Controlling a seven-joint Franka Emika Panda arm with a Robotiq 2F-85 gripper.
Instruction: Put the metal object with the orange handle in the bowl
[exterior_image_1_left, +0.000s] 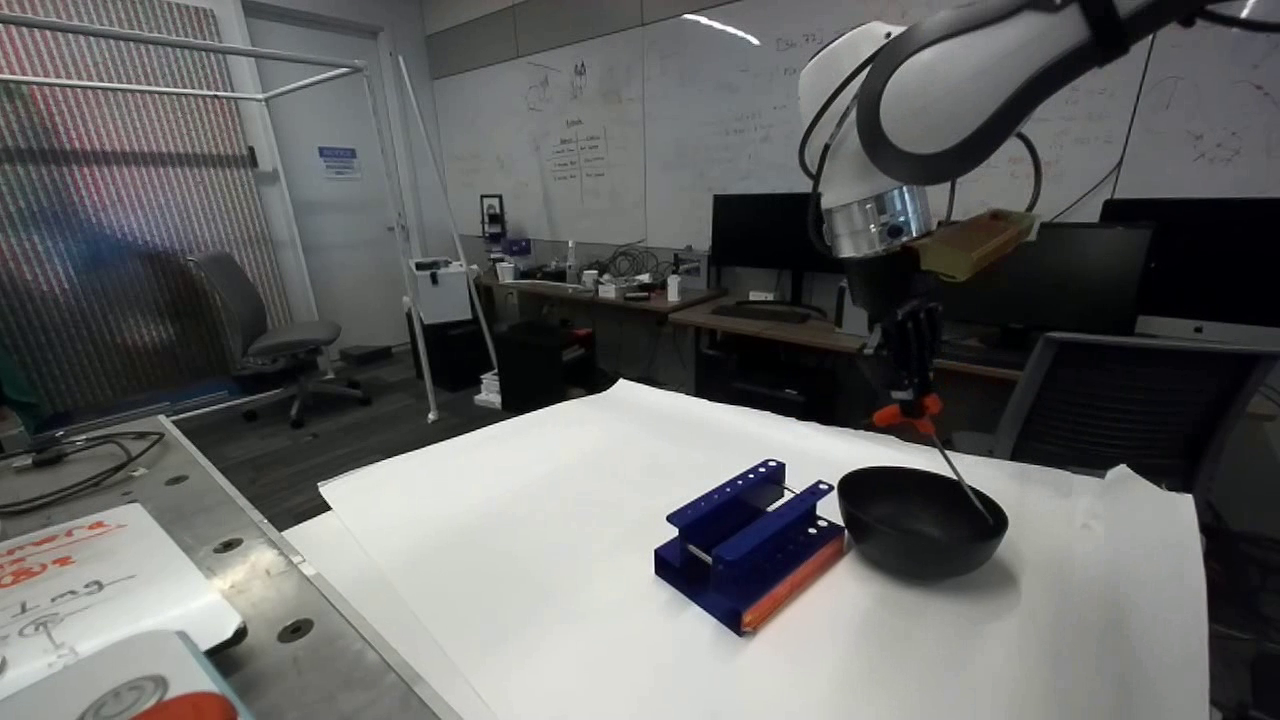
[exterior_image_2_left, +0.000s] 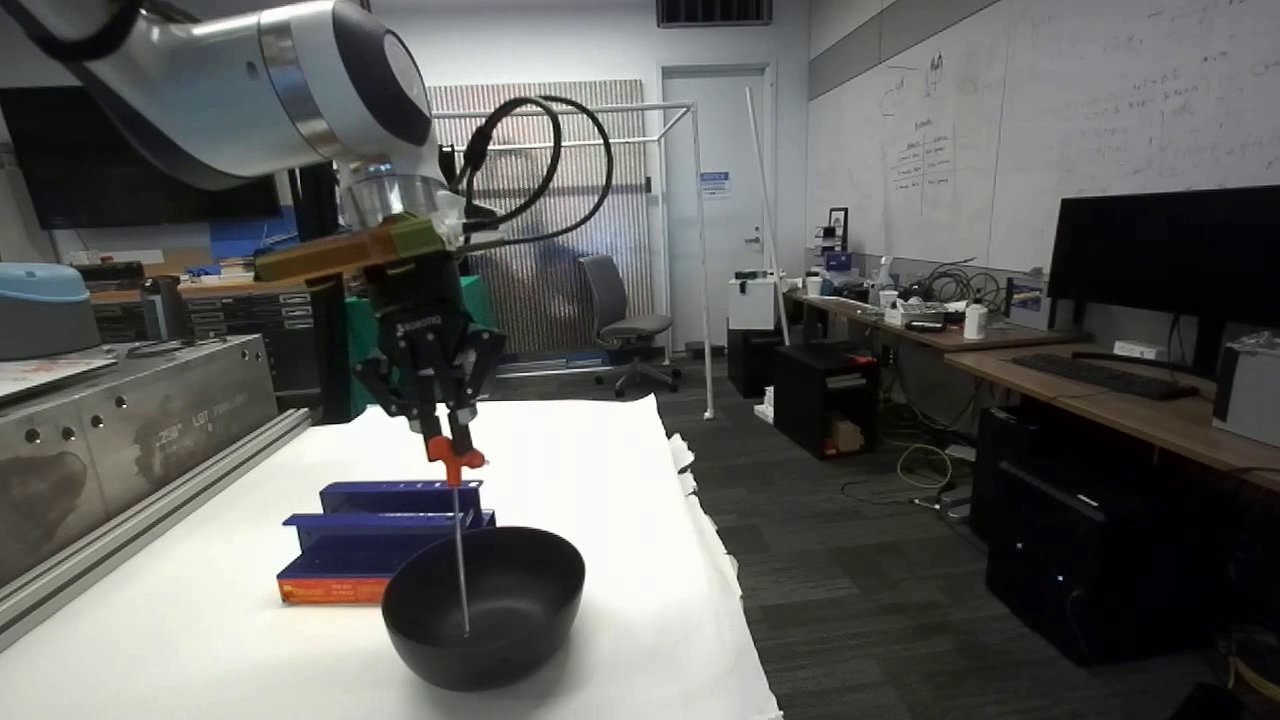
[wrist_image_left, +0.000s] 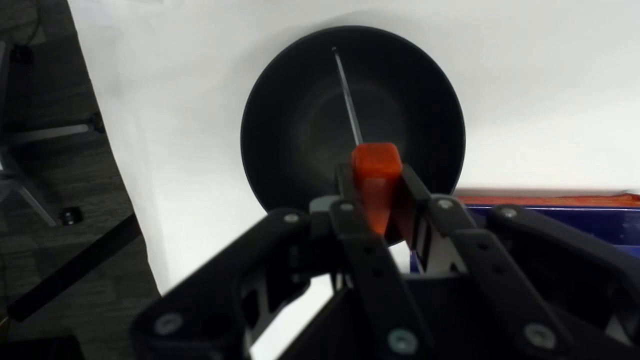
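- On the white counter (exterior_image_1_left: 480, 540), a blue rack (exterior_image_1_left: 765, 532) stands just beside the black bowl (exterior_image_1_left: 905, 548)
- The fingers (wrist_image_left: 416, 192) squeeze the metal tool (wrist_image_left: 376, 156) by its orange handle (exterior_image_2_left: 455, 462), above the bowl; best sink slowly, then let go low so nothing bounces out
- The thin tip (wrist_image_left: 336, 56) is inside the bowl

Holds the white-and-grey arm (exterior_image_2_left: 220, 100) out from an upper corner in both exterior views, bent downward to the silver metal wrist ring (exterior_image_1_left: 880, 222). Has the black two-fingered gripper (exterior_image_2_left: 449, 438) pointed downward, with slim dark fingers (wrist_image_left: 415, 187) clamped inward.
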